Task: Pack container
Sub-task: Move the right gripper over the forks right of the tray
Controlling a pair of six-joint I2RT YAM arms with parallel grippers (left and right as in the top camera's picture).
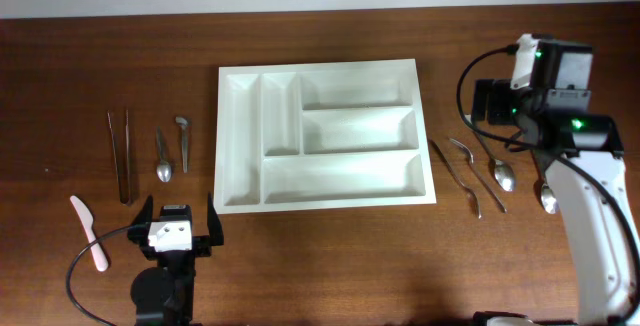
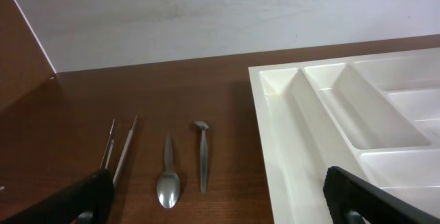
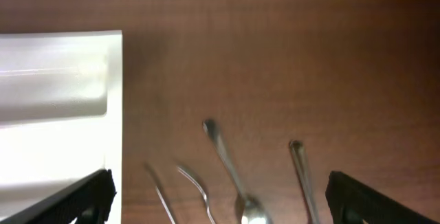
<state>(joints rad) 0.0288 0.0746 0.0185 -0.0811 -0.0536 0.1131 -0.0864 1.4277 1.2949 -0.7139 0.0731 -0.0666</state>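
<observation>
The container point(image 1: 345, 178) lies in the middle of the surface point(image 1: 330, 266) between my two arms, where either can reach it. All five compartments are bare. My left fingers point(image 2: 69, 200) are spread wide, holding nothing, and face the spoon point(image 2: 168, 189) and long tweezers point(image 2: 126, 145) laid out left of it. My right fingers point(image 3: 378, 196) are likewise released above the cutlery point(image 3: 232, 176) on the right. I judge packing has not begun.
</observation>
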